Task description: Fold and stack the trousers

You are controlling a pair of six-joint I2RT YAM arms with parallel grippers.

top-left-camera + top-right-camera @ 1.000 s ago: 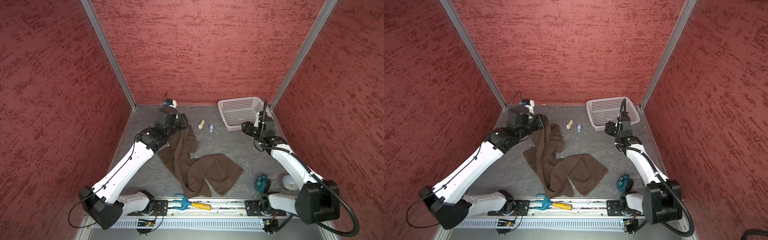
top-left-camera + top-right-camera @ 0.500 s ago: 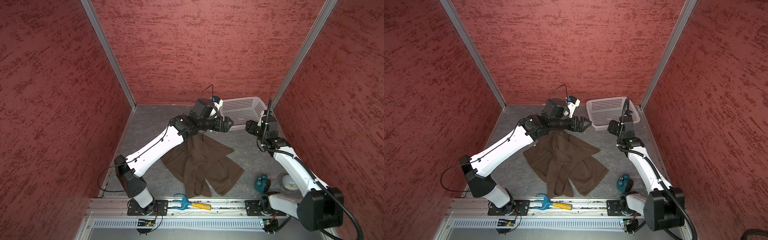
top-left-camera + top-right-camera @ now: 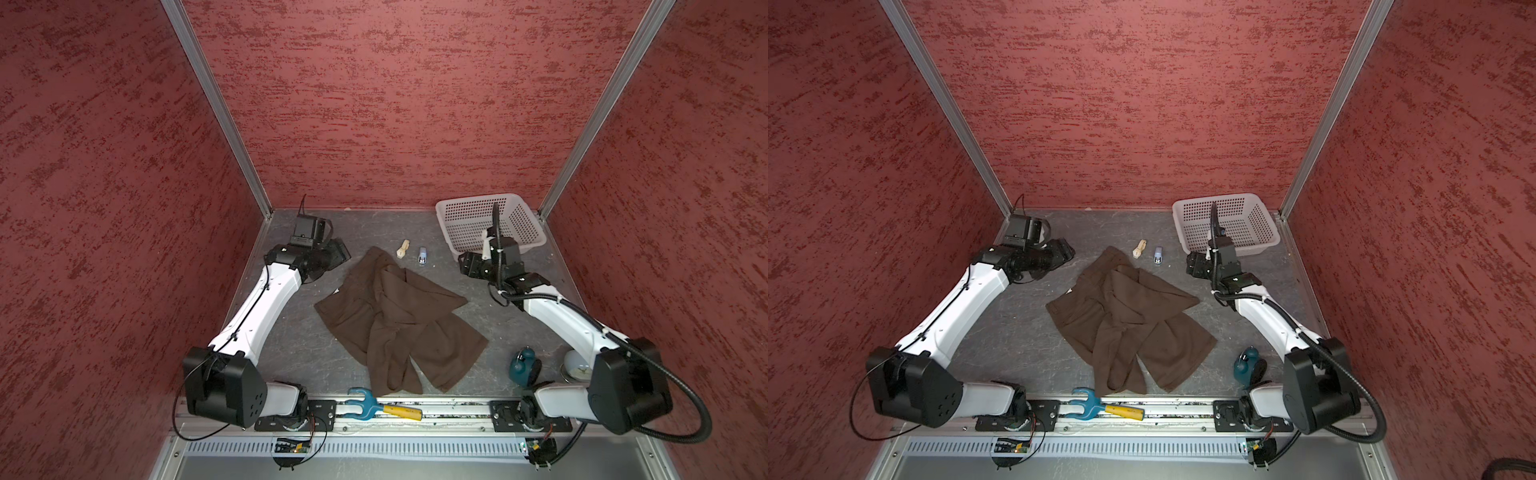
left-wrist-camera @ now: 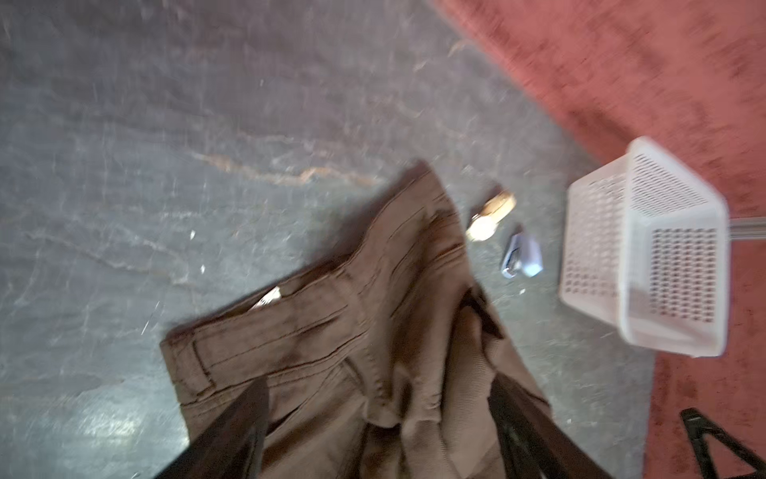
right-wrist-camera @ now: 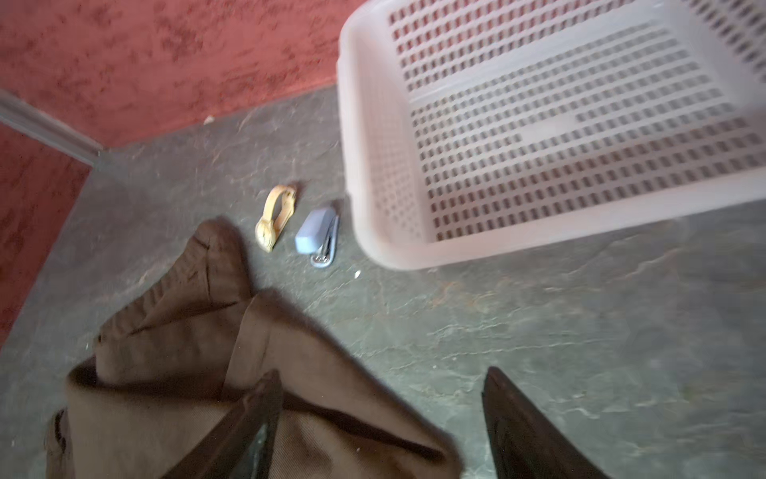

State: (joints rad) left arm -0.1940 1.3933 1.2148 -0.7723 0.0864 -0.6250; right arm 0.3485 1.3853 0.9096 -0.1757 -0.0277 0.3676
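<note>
Brown trousers (image 3: 395,324) lie crumpled on the grey bench (image 3: 299,345); left jaws and right jaws both gape wide, holding nothing.

You will find a pale blue stapler (image 5: 317,238) just beside the white perforated plastic basket (image 5: 373,166), then a tan strapped wristwatch (image 5: 275,217). The crumpled dark brown cloth trousers (image 5: 186,352) lie in front of these. The right gripper (image 5: 382,371) stands spread, one finger over cloth.
</note>
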